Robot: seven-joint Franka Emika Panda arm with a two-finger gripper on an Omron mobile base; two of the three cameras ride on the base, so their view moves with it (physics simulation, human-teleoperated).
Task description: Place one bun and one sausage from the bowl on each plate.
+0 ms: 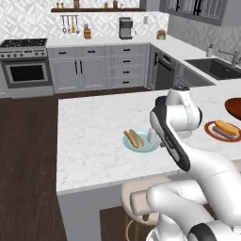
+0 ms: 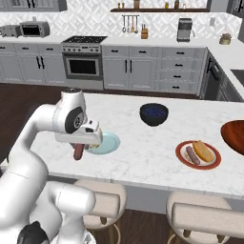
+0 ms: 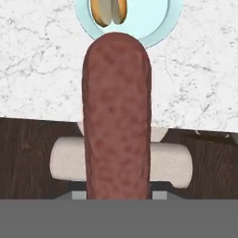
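Observation:
My gripper (image 2: 79,144) is shut on a reddish-brown sausage (image 2: 78,152), which hangs down from it over the counter's front edge, just left of the pale blue-green plate (image 2: 108,143). In the hand view the sausage (image 3: 117,116) runs up the middle and hides the fingertips. Beyond its tip lies the plate (image 3: 160,23) with a bun (image 3: 108,11) on it. From the left base view the same plate (image 1: 147,146) and bun (image 1: 134,138) sit beside my arm. The red-rimmed plate (image 2: 181,159) holds a bun (image 2: 204,150) and a sausage (image 2: 191,155). The wooden bowl (image 2: 233,136) is at the right edge.
A dark blue-black bowl (image 2: 153,114) stands on the marble counter (image 2: 143,162) behind the plates. Two padded stools (image 2: 102,202) stand under the counter's near edge; one stool (image 3: 174,162) lies straight below the held sausage. Stove and cabinets line the far wall.

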